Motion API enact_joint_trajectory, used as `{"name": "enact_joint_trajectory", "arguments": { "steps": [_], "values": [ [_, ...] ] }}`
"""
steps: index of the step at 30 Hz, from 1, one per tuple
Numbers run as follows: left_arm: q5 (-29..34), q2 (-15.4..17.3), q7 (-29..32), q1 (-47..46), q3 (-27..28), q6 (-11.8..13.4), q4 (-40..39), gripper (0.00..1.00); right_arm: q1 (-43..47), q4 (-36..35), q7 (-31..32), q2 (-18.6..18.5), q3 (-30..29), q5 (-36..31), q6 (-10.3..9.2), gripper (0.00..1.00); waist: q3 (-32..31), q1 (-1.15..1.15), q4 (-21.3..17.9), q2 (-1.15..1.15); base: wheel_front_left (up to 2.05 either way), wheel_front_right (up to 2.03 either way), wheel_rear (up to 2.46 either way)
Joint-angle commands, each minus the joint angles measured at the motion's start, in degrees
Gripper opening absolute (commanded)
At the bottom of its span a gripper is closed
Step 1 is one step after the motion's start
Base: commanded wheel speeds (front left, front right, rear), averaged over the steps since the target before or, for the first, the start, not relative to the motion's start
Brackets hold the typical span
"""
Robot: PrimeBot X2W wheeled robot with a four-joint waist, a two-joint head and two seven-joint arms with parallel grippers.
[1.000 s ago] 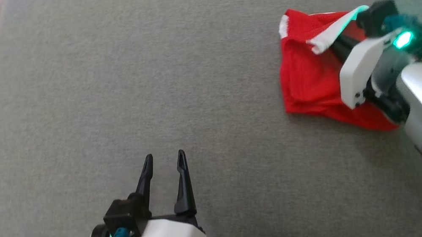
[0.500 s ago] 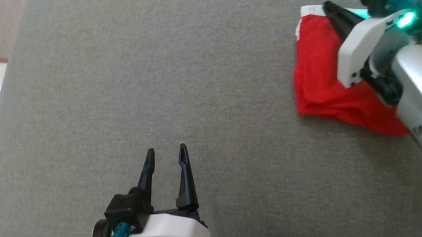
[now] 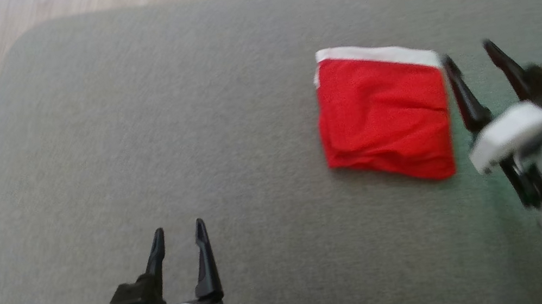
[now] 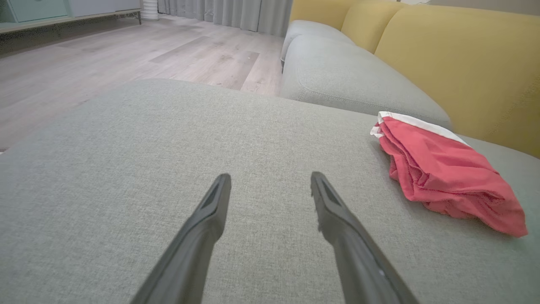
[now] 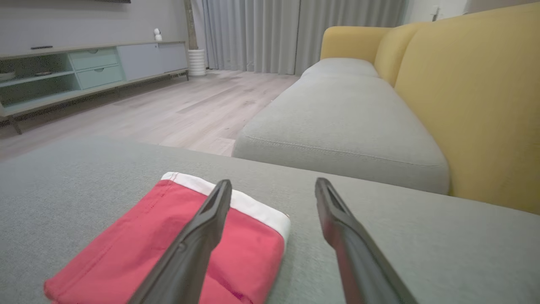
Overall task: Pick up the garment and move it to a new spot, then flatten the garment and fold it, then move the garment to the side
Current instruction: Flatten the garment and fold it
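Garment (image 3: pixel 383 114) is lying folded into a rough red rectangle on the grey cushion (image 3: pixel 164 137), right of centre in the head view. A white band is running along its top edge. Bottom edge is looking rumpled, with layers stacking up.

Right gripper (image 3: pixel 466 52) is sitting at the right of the head view, just beside the garment's right edge. Its fingers are standing apart, released, with nothing between them. In the right wrist view one finger (image 5: pixel 198 236) is crossing in front of the white-banded corner, while the other is showing over bare cushion. Whether that finger is touching the cloth I cannot tell.

Left gripper (image 3: pixel 178 227) is resting at the lower left of the head view, well apart from the garment. It too is spread wide and gripping nothing, with only cushion fabric showing between its tips.

A yellow backrest (image 5: pixel 464 105) is rising at the right of the right wrist view, and a second grey cushion (image 5: pixel 337 114) is lying at that view's centre. Pale wood floor (image 3: pixel 59 5) is showing at the head view's upper left.
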Motion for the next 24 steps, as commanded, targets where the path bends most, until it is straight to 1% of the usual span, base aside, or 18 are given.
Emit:
{"name": "enact_joint_trajectory", "arguments": {
  "steps": [1,5,9,14,16,24],
  "values": [
    [0.9,-0.1,-0.7,-0.5,2.7,-0.4,-1.7,1.00,2.5,-3.6,-0.9,0.4,-1.7,-0.8,0.39,1.00,-2.7,0.00,-2.8,0.00,0.00,0.00,0.00],
    [1.9,-0.1,-0.7,0.7,4.3,-1.1,-1.9,1.00,10.5,-9.6,-1.1,1.7,-8.7,-1.9,0.39,1.00,-4.3,0.00,-4.3,0.00,0.00,0.00,0.00],
    [2.6,-0.1,-0.7,1.8,5.6,-1.7,-2.2,1.00,19.0,-15.9,-1.1,4.2,-13.8,-3.4,0.39,1.00,-5.6,0.00,-5.3,0.00,0.00,0.00,0.00],
    [4.3,-0.1,-0.7,3.6,7.6,-3.0,-2.2,1.00,27.6,-21.5,-1.1,7.0,-15.4,-5.3,0.39,1.00,-7.4,0.00,-6.2,0.00,0.00,0.00,0.00],
    [5.0,-0.1,-0.7,4.4,8.3,-3.7,-2.1,1.00,30.1,-23.1,-1.2,7.5,-15.5,-6.6,0.39,1.00,-8.1,0.00,-6.5,0.00,0.00,0.00,0.00],
    [6.2,-0.1,-0.7,6.9,10.8,-5.4,-2.4,1.00,36.2,-27.6,-1.2,10.2,-16.3,-7.5,0.39,1.00,-9.7,0.00,-7.8,0.00,0.00,0.00,0.00]
  ]
}}
